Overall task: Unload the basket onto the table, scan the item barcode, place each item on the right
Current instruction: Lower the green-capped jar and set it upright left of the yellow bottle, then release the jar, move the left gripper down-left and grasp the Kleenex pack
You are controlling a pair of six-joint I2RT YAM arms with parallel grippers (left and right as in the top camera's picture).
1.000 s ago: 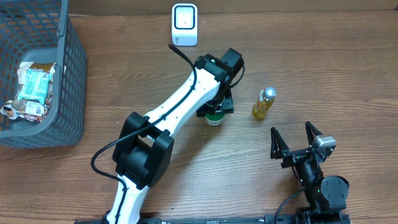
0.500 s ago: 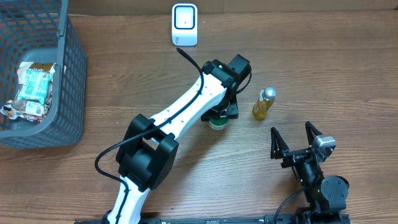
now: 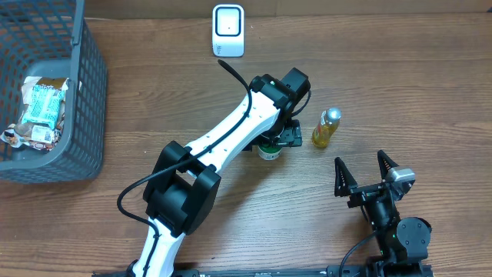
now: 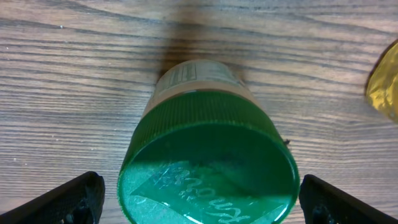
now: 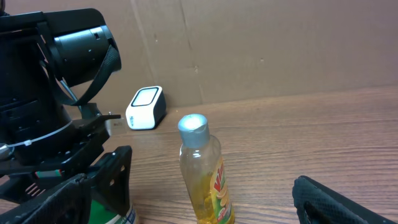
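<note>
A green-capped jar (image 4: 208,168), likely rigid and light, is flanked by the wide-spread left gripper (image 4: 205,200); its ribbed cap is best gripped. The right gripper (image 3: 360,161) is spread too.

Left gripper (image 3: 274,140) sits over a green-lidded jar (image 3: 266,152) mid-table, mostly covering it, with a yellow bottle (image 3: 326,128) standing just to its right. Right gripper (image 3: 367,174) is near the front edge, fingers spread, holding nothing. White scanner (image 3: 228,31) sits at the back; grey basket (image 3: 94,100) with snack packets (image 3: 42,104) is far left.
</note>
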